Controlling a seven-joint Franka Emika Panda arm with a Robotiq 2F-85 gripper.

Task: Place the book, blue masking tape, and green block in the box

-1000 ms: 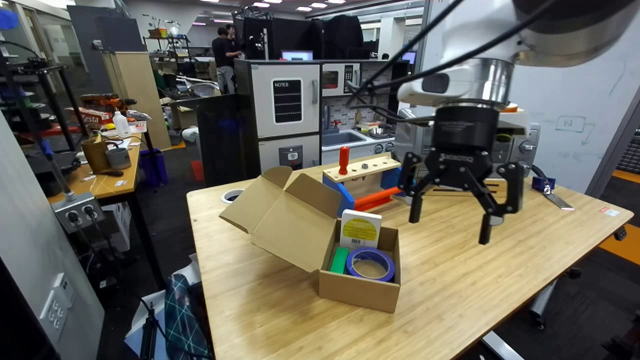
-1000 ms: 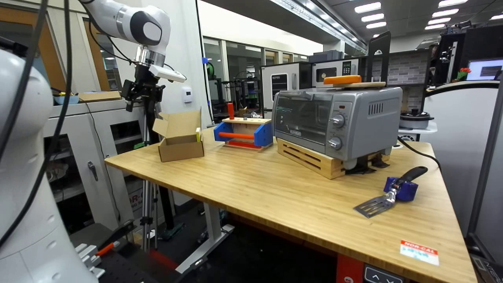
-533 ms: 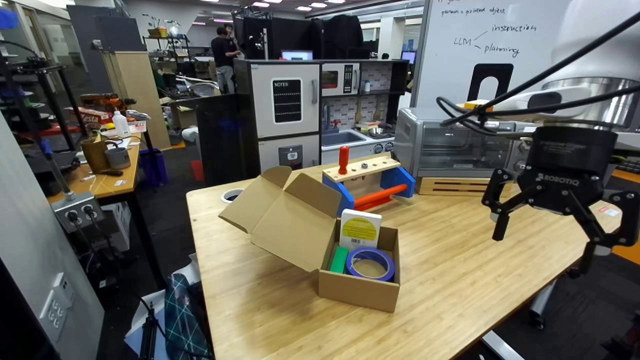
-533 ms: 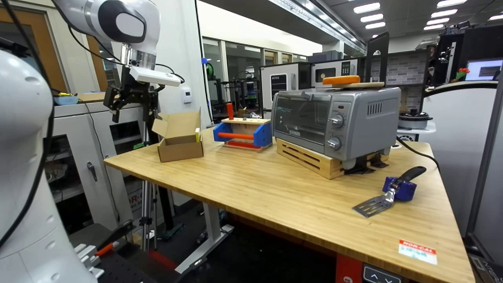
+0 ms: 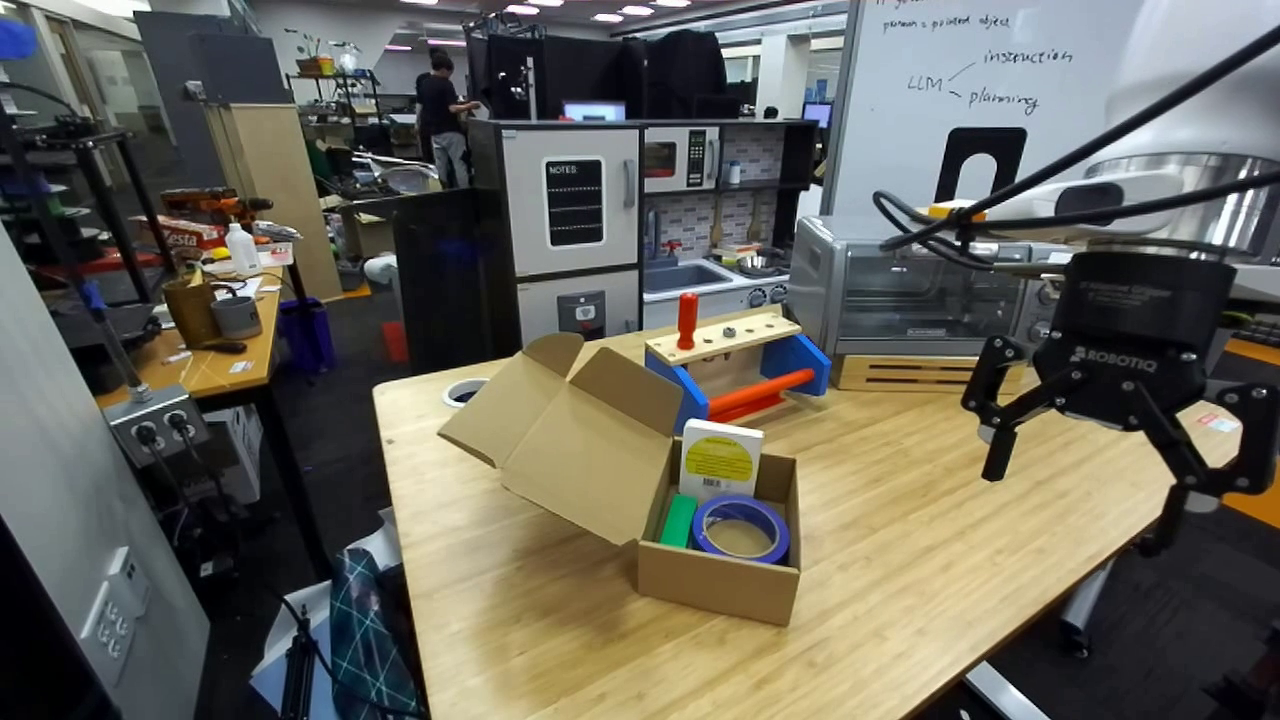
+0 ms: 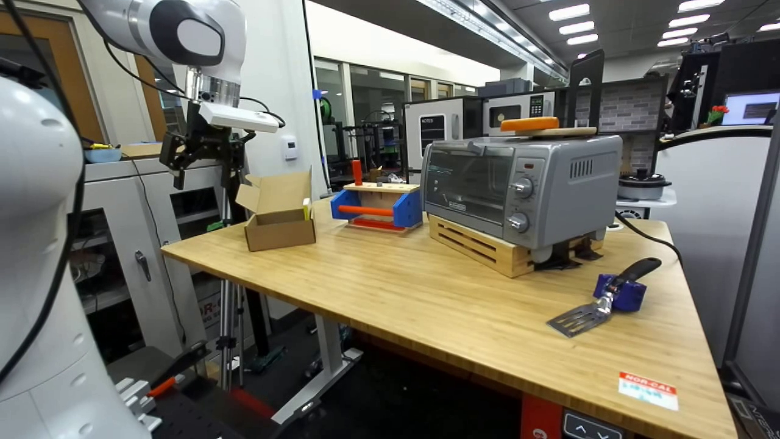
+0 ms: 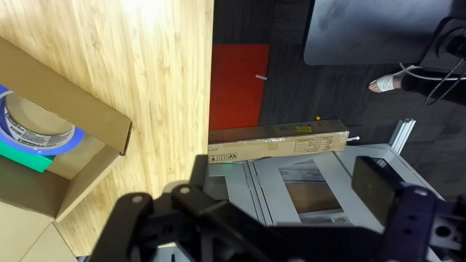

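The open brown cardboard box [image 5: 715,588] stands on the table and also shows in an exterior view [image 6: 281,235]. Inside it, the yellow-and-white book [image 5: 720,462] stands upright against the far wall, its top above the rim. The blue masking tape [image 5: 740,503] leans inside beside the green block [image 5: 678,522]. The wrist view shows the tape [image 7: 72,142], green block [image 7: 27,158] and box wall [image 7: 72,98]; the book is out of that view. My gripper [image 5: 1078,508] is open and empty, off to the side of the box and above it, beyond the table edge in the wrist view [image 7: 287,178].
A red-and-blue toy tray [image 5: 755,395] stands behind the box. A toaster oven [image 6: 524,189] sits on a wooden stand, with a spatula [image 6: 588,314] on a blue holder near it. The box's flaps [image 5: 590,450] spread over the wooden table [image 5: 520,620].
Over the last second my open gripper has moved away from the box, to the right in an exterior view. In the last half second it is nearly still. The box and its contents have not moved.
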